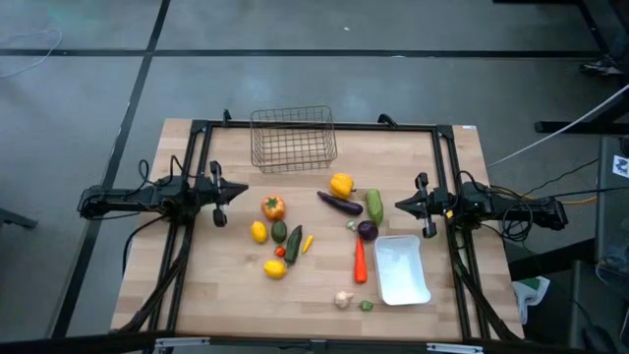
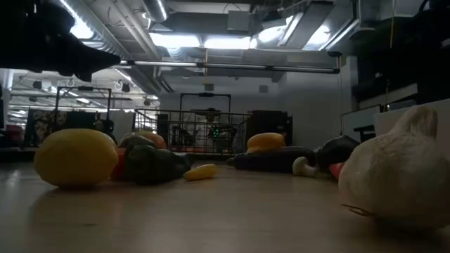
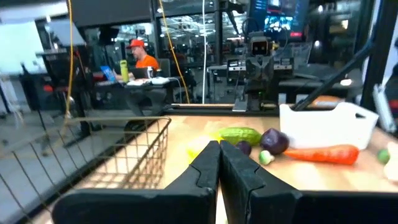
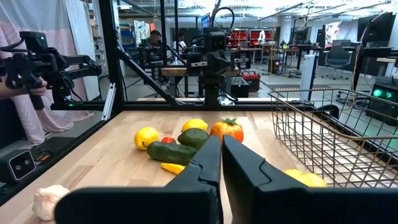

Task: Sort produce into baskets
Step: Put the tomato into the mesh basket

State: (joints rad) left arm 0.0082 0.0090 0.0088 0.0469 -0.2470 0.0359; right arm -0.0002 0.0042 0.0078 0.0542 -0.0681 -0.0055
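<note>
Your left gripper (image 1: 242, 191) and right gripper (image 1: 400, 205) sit clenched and empty at the desk's side edges. The produce (image 1: 295, 231) lies mid-desk, between the wire basket (image 1: 293, 138) at the far edge and the white tray (image 1: 402, 268). Spread the fingers before descending on one isolated piece.

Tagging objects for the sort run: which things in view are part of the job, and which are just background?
Job:
wire basket
white tray
tomato
yellow pepper
eggplant
carrot
garlic
lemons

Background:
person in an orange shirt
cables
</note>
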